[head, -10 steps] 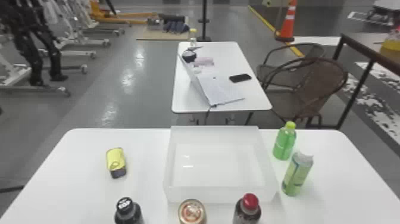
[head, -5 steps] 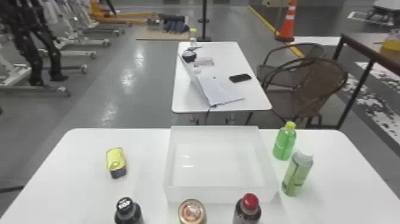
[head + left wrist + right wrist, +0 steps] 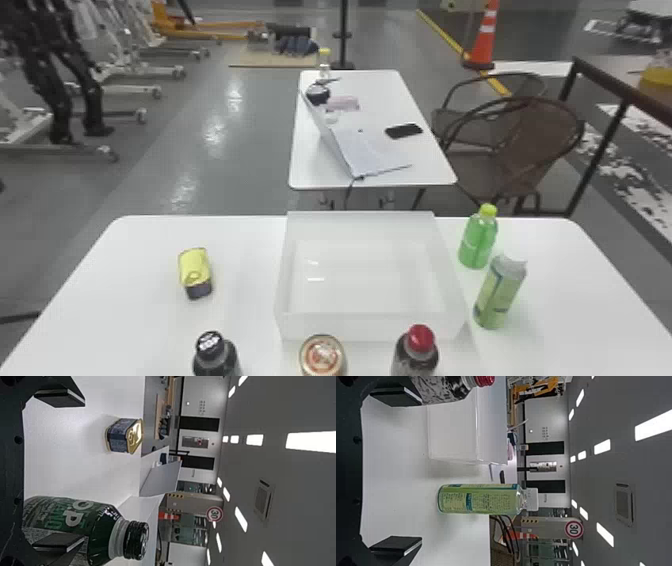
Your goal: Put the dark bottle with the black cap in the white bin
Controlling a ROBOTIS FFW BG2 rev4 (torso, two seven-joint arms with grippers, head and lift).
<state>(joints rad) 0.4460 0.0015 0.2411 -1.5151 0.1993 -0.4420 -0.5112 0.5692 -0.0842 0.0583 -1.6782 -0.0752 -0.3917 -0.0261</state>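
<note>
Black fingers stand wide apart on the left gripper, and it has hold of nothing. The dark bottle with the black cap stands upright on the table, just ahead of its right-hand finger, which hides part of the label; it may be touching, but I can't tell from this angle. Farther ahead, across the gap between the fingers, sits a yellow-topped tin.

The right gripper is spread wide too, and empty. Beyond its left-hand finger is a red-capped bottle. The white bin lies ahead of it and to its left, on the right side of the left gripper, with the dark bottle outside it. Straight out past the gap between the right gripper's fingers stands a pale-green labelled bottle, with a green bottle farther off.
</note>
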